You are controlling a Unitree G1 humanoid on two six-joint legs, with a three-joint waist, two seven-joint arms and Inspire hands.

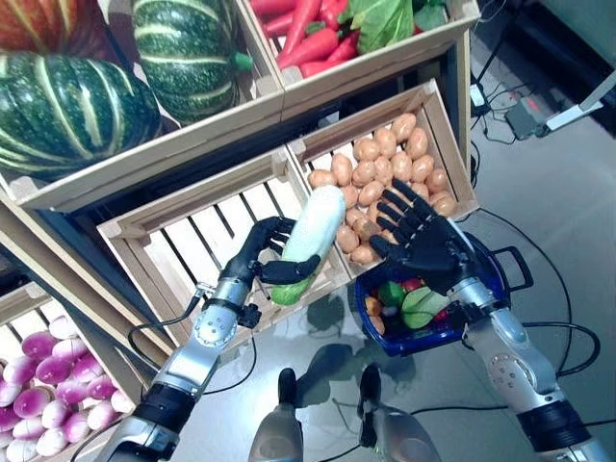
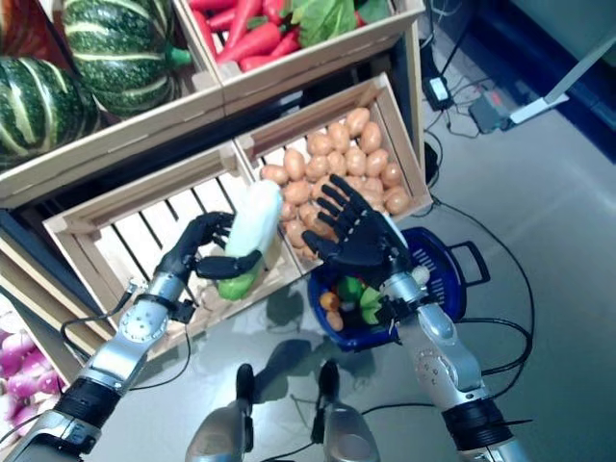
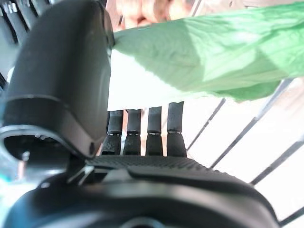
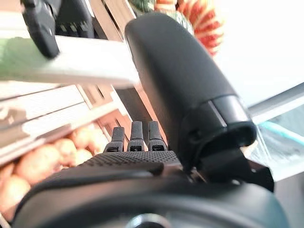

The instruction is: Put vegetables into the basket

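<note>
Wooden crates on a tiered stand fill what lies ahead of me, with grey floor [image 1: 568, 192] below. At far left, a low crate holds purple-and-white turnips [image 1: 43, 390]. Above, striped green squashes [image 1: 67, 106] sit on the upper tier, and carrots [image 1: 313, 38] with leafy greens fill the next crate along.

My left robot hand [image 1: 265, 252] is clasped round a long pale vegetable [image 1: 310, 236], white along most of its length and green at the lower end. Fingers wrap its far side, and the thumb presses the near side close to the green tip. Its long axis runs steeply up and slightly right, with the white end highest. It hangs over the front edge of the slatted crate [image 1: 183, 241], right at the divider next to the potato crate [image 1: 385, 168].

My right robot hand [image 1: 419, 241] is spread wide with straight fingers, holding nothing. It is just right of the vegetable, between it and the blue basket [image 1: 481, 289], and partly covers the basket's rim. That basket stands on the floor below the potatoes, already holding green, red and orange produce.
</note>
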